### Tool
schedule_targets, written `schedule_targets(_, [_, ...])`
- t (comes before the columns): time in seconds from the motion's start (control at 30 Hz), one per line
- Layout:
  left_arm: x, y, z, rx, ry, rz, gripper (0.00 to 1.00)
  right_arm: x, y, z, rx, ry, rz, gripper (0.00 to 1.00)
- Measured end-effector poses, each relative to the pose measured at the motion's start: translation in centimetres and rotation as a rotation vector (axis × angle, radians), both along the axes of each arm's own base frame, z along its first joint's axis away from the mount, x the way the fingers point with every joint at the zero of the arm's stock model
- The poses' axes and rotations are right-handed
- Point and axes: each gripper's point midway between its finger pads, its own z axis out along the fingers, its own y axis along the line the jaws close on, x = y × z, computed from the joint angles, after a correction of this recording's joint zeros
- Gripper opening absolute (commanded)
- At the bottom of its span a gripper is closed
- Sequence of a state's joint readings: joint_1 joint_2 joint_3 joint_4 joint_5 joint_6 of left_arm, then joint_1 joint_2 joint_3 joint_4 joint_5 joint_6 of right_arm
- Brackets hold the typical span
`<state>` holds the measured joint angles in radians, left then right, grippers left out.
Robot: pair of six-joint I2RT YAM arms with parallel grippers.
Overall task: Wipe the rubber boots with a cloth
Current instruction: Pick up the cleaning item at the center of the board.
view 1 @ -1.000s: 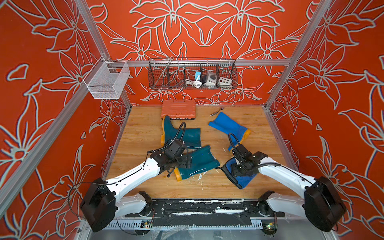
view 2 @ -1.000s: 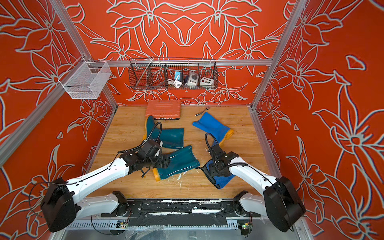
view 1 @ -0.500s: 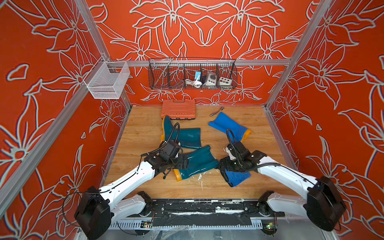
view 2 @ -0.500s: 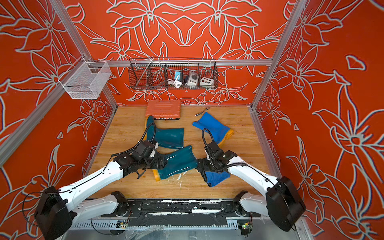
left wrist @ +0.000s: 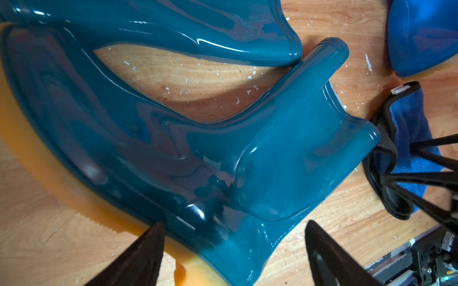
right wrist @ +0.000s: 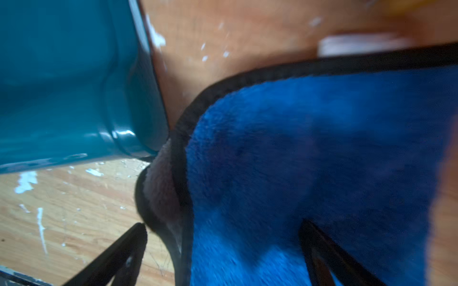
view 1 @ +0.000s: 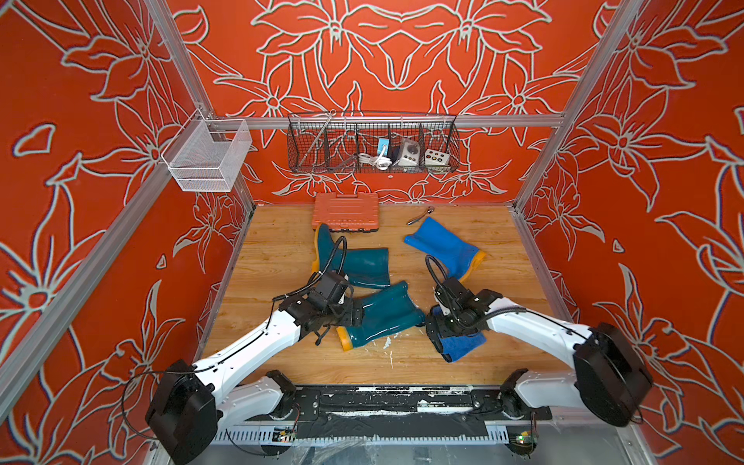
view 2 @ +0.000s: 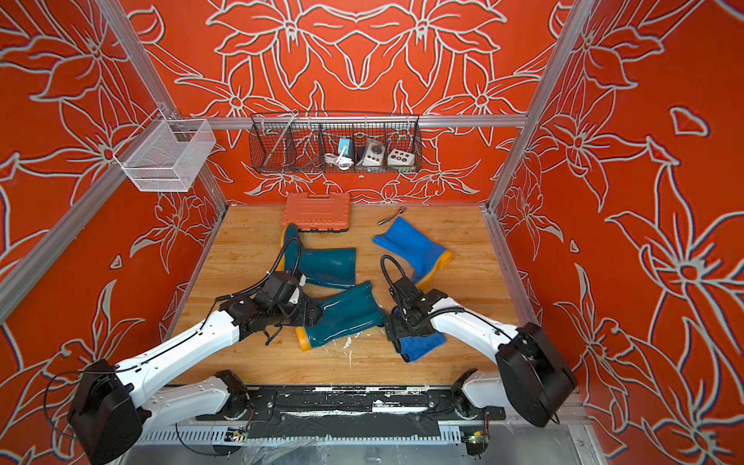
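Cloth [view 1: 463,345] flat on bench [view 1: 282,257] under right tool [right wrist: 223,225], now against shaft mouth of near teal boot [view 1: 382,314]. Right tool just sprang wide, cloth released. Left tool [left wrist: 234,224] spread astride boot heel, unclamped. I judge regrip needed before wiping.

Three boots [view 1: 382,314] lying flat, blue cloth [view 1: 463,347] beside

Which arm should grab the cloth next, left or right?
Right, probably. The right gripper hangs open directly over the cloth, while the left gripper stands open around the near teal boot, away from the cloth.
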<state>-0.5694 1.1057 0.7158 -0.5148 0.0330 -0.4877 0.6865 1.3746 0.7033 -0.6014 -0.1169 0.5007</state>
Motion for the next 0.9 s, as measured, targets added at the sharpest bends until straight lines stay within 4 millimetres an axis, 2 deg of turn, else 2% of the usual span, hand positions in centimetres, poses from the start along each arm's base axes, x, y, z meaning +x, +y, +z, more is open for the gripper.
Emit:
schedule_targets(0.07, [0.0, 0.2, 0.0, 0.006, -0.002, 0.004, 0.88, 0.0, 0.1, -0.2, -0.012, 0.01, 0.004, 0.96])
schedule_targets(0.1, [-0.1, 0.3, 0.1, 0.009, -0.004, 0.007, 0.88, 0.0, 0.1, -0.3, -0.016, 0.015, 0.005, 0.87])
schedule_targets(0.13, [-0.1, 0.5, 0.2, 0.014, -0.006, 0.012, 0.88, 0.0, -0.1, -0.5, -0.03, 0.02, 0.007, 0.69])
schedule_targets(0.17, [-0.1, 0.7, 0.3, 0.019, -0.009, 0.019, 0.89, 0.1, -0.3, -0.6, -0.044, 0.02, 0.005, 0.46])
schedule_targets(0.23, [-0.1, 1.1, 0.6, 0.026, -0.024, 0.033, 0.89, 0.5, -1.3, -0.7, -0.09, 0.002, -0.007, 0.15])
schedule_targets(0.27, [-0.2, 1.4, 0.9, 0.031, -0.036, 0.043, 0.9, 0.6, -1.6, -0.6, -0.102, -0.007, -0.014, 0.03])
schedule_targets(0.3, [-0.2, 1.6, 1.1, 0.035, -0.044, 0.051, 0.91, 0.7, -1.7, -0.6, -0.1, -0.013, -0.015, 0.0])
schedule_targets(0.43, [-0.4, 3.2, 2.4, 0.048, -0.091, 0.11, 0.98, -0.1, -1.5, 0.9, -0.035, -0.061, 0.005, 0.0])
schedule_targets(0.5, [-0.4, 4.2, 2.8, 0.049, -0.098, 0.151, 0.98, -0.2, -1.4, 3.3, 0.021, -0.128, 0.013, 0.0])
schedule_targets(0.63, [-0.4, 6.5, 2.7, 0.035, -0.068, 0.242, 0.98, 0.6, -0.7, 10.6, 0.181, -0.34, 0.025, 0.0])
schedule_targets(0.7, [-0.6, 7.0, 2.1, 0.007, -0.042, 0.266, 0.98, 1.1, -0.1, 13.6, 0.234, -0.404, 0.035, 0.0])
schedule_targets(0.8, [-1.3, 6.8, 1.0, -0.053, 0.0, 0.262, 0.98, 2.0, 1.8, 16.3, 0.289, -0.424, 0.074, 0.0])
schedule_targets(0.9, [-2.0, 5.7, 0.3, -0.123, 0.028, 0.228, 0.98, 2.7, 5.3, 16.3, 0.32, -0.38, 0.151, 0.0])
